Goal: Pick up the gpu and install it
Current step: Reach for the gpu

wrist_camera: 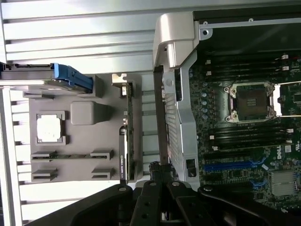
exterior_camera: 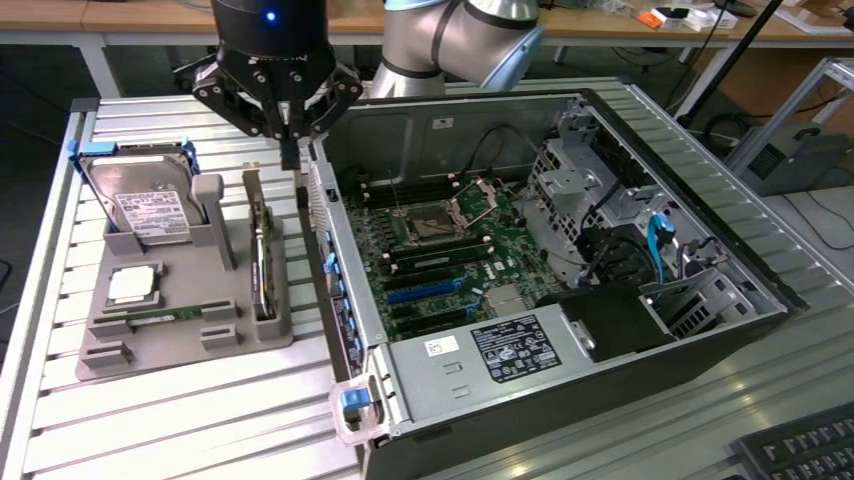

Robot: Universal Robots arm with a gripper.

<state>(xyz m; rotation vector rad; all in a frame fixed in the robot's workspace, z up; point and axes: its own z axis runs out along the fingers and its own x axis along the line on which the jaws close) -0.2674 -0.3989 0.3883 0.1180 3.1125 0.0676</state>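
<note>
The hand [exterior_camera: 288,150], fingers together and empty, hangs between the upright gpu [exterior_camera: 262,250] and the case [exterior_camera: 400,125]. A good grasp probably means centring over the gpu's top edge.

Ribbed aluminium bench [exterior_camera: 187,420] runs right across, its pale slats unevenly lit. Behind it stand wooden desks [exterior_camera: 120,18] on white legs, with an orange item [exterior_camera: 650,17] on the one toward the exterior view's right. Over on that side there's grey floor [exterior_camera: 827,215] with a grey box [exterior_camera: 787,150] standing on it, and a black keyboard [exterior_camera: 801,455] in the near corner.
</note>
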